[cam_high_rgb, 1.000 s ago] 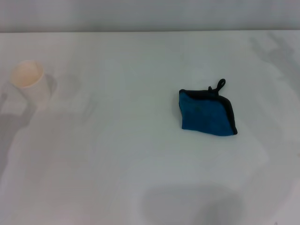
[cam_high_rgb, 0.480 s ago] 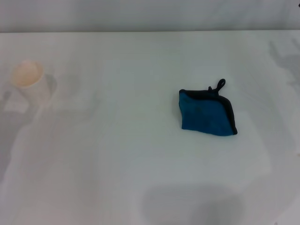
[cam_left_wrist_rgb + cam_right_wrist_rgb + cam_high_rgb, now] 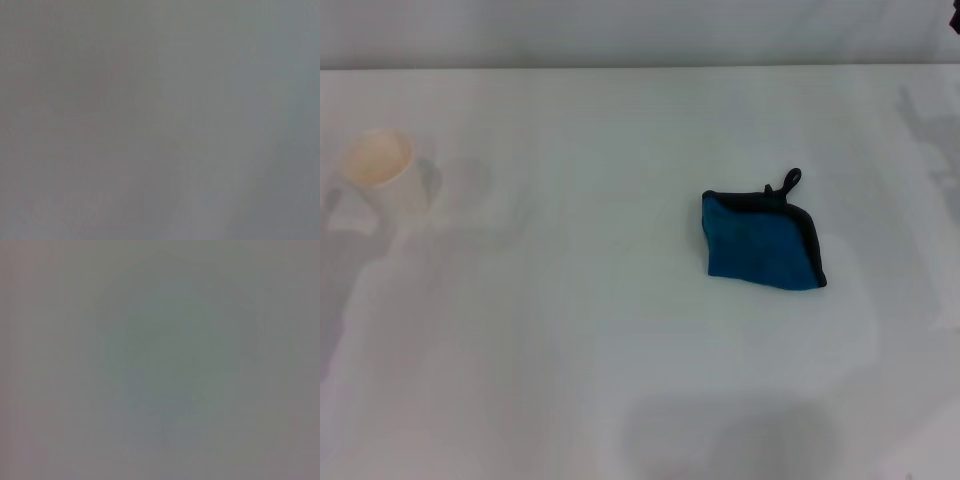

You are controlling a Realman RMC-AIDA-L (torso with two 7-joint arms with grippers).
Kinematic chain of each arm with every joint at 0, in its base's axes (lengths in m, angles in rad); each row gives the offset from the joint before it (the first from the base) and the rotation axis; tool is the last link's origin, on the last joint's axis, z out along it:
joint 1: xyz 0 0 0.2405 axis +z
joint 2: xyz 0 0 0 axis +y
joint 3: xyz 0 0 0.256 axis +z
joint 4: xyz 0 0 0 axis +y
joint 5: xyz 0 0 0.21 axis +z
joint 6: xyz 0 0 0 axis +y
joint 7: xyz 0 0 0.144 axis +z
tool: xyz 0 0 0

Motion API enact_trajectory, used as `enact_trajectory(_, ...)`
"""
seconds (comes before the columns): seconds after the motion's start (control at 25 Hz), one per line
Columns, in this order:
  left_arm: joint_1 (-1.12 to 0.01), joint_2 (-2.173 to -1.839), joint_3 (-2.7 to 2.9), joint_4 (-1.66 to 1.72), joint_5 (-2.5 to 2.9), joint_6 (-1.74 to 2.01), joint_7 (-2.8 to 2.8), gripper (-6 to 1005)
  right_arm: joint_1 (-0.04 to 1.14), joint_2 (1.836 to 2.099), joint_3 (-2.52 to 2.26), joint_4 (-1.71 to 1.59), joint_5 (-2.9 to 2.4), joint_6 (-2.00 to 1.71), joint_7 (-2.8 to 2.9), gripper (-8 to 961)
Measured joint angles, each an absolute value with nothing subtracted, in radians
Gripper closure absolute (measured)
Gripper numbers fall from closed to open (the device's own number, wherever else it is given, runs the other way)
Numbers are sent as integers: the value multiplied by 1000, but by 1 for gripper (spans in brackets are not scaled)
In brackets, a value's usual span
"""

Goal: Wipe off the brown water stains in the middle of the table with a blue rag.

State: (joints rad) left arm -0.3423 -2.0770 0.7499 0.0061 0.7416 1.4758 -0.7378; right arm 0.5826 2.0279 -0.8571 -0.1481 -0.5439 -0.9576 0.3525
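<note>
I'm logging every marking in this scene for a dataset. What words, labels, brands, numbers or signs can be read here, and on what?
None: no readable text in any view.
The blue rag, the paper cup and the table show no print or label.
Both wrist views show only a plain grey field.
</note>
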Motion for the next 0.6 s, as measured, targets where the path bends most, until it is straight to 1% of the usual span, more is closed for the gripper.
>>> enact_trajectory(0.6,-343,-2076,749,7,703,1472,-730,108,589,2028,-857,-145,-522,-952,356,100)
